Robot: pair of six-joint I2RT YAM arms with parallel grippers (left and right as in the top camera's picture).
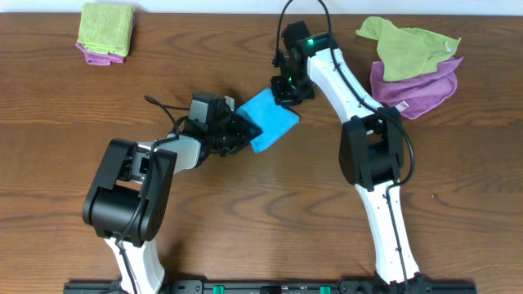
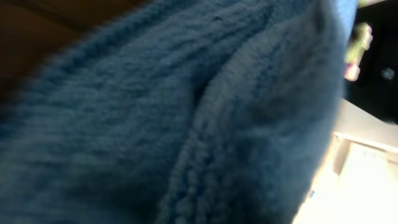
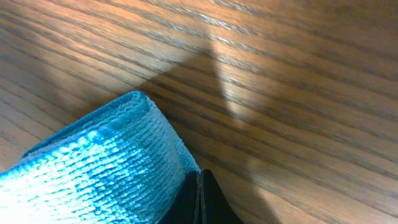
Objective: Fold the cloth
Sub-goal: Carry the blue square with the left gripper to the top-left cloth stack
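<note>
Well, my cloth [image 1: 270,121] looks doubled over already. The right gripper [image 3: 199,186] pinches its edge; whether the left gripper [image 1: 235,131] grips, I cannot tell. I judge a last fold or the letting-go remains.

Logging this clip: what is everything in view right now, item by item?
cloth: one, sky-blue, table centre, between both claws.
folded green cloth: one, green, far-left corner.
folded purple cloth: one, purple, under the folded green one.
loose green cloth: one, green, far right.
loose purple cloth: one, purple, beneath the loose green one.
table: one, brown wood.
left claw: one, black, at the cloth's left corner; jaws hidden.
right claw: one, black, shut on the cloth's far corner.
</note>
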